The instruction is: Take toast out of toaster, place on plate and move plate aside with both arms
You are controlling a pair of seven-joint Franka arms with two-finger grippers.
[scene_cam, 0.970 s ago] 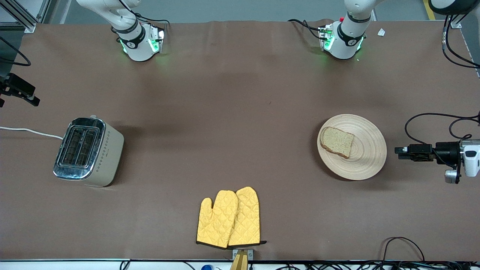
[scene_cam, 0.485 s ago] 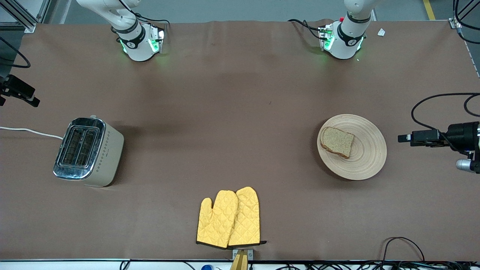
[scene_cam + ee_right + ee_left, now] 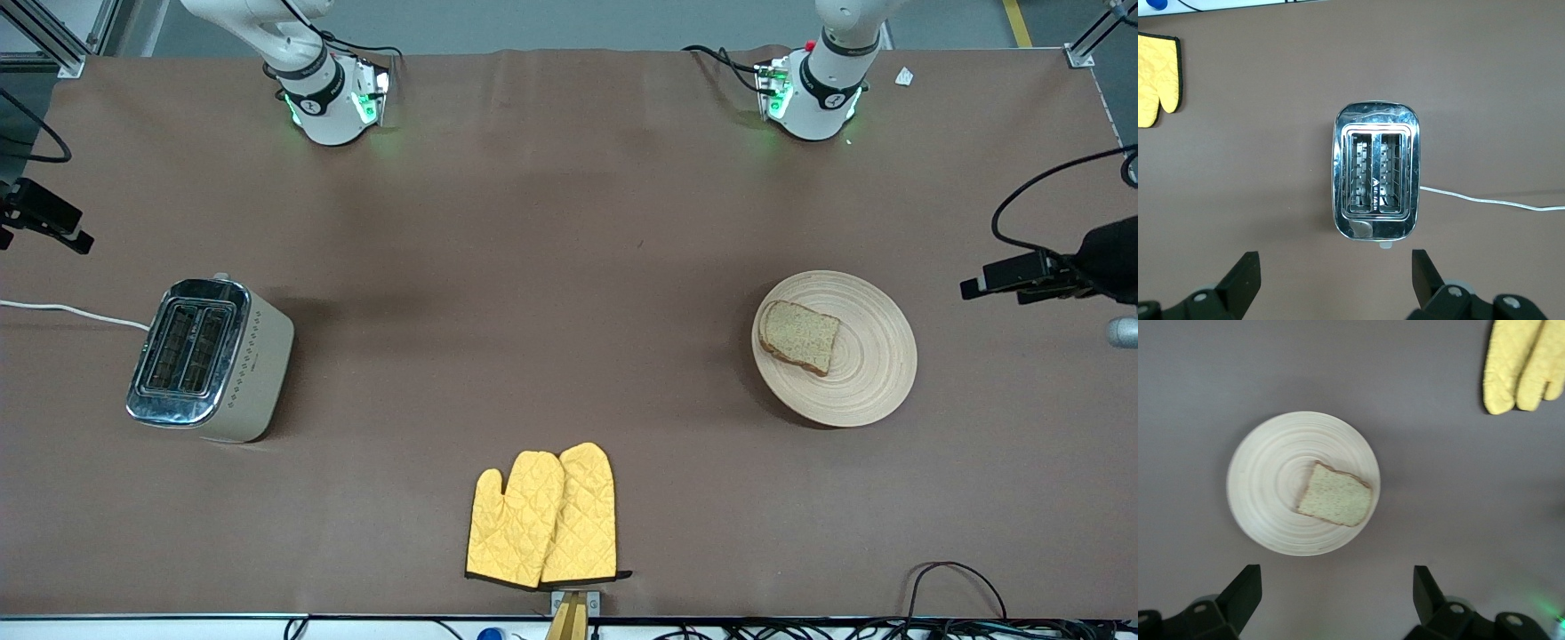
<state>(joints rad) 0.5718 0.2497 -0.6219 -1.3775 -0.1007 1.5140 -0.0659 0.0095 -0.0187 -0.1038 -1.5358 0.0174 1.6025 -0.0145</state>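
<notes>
Front view: brown table [image 3: 569, 267], both arms pulled back.
Toast [image 3: 798, 336]: lies flat on plate [image 3: 867, 373], on the part toward the right arm's end.
Plate: on table at left arm's end, well apart from toaster [image 3: 209, 359].
Toaster: at right arm's end, slots empty.
Mitts [image 3: 542, 516]: yellow pair, near front edge, mid table.
Left gripper [image 3: 1335, 597]: up over table beside plate, jaws wide apart, holds nothing.
Right gripper [image 3: 1335, 280]: up over table by toaster, jaws wide apart, holds nothing.
</notes>
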